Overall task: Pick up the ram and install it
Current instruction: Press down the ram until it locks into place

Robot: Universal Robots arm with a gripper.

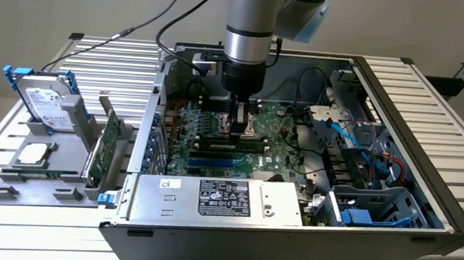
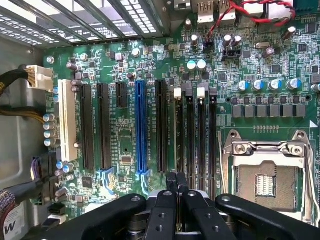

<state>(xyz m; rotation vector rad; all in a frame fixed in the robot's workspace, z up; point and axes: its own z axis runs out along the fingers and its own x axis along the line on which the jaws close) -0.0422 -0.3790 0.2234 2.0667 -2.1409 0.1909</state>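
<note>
Tool: the black two-fingered tool point(image 1: 239, 125) hangs from the grey arm inside the open black computer case point(image 1: 423, 198), low over the memory slots; in the wrist view the tool point(image 2: 176, 182) has its fingers pressed narrowly together with almost no gap.
Ram: one thin green memory stick with black chips point(image 1: 232, 146) sits in the slot bank just below the fingertips in the exterior view; whether the fingers touch it I cannot tell.
Motherboard: one green motherboard point(image 2: 125, 140) with one blue long slot point(image 2: 140, 127), four black memory slots point(image 2: 200, 140) side by side, and one open silver processor socket point(image 2: 264, 182).
Counter: the slatted aluminium counter point(image 1: 12, 237) carries the case and one grey holder tray point(image 1: 40, 184).
Holder contents: one silver hard drive with blue rails point(image 1: 44, 101), one wider green expansion card point(image 1: 104, 145) standing upright, one square silver processor chip point(image 1: 36, 153).
Power supply: one silver labelled box point(image 1: 223, 198) at the near edge of the case.
</note>
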